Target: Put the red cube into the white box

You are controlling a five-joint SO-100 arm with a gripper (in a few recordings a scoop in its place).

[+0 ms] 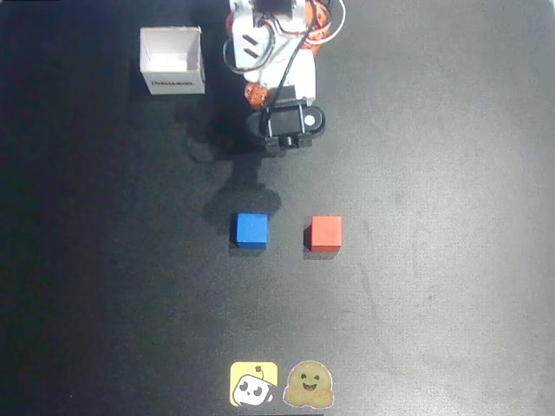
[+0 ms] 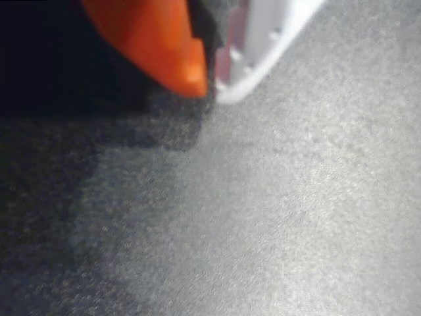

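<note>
A dark, matte, faintly speckled tabletop [image 1: 451, 286] lies under everything I am working with, and nothing on it is crowded.

Starting at the bottom edge of the overhead view, two cartoon stickers sit side by side, a yellow square sticker [image 1: 253, 384] and a tan smiling-face sticker [image 1: 308, 386]; I read them as markers, not part of the job.

Above them, around mid-frame, the small matte blue cube [image 1: 251, 230] and the small matte orange-red cube [image 1: 325, 233] rest flat on the table, level with each other, apart but near, the red one to the right. Neither is touched, so the pick has not begun.

Further up, the white and orange arm folds down from the top centre, and its two-finger gripper [image 1: 284, 130] hangs over bare table, well short of the red cube. In the wrist view the orange finger [image 2: 158, 46] and the white finger [image 2: 263, 39] meet at their tips with no gap and nothing between them, so I judge the pincer clenched and empty.

Farthest off, at upper left, the small square white cardboard box [image 1: 172, 62] stands upright, mouth open, ready to receive.
</note>
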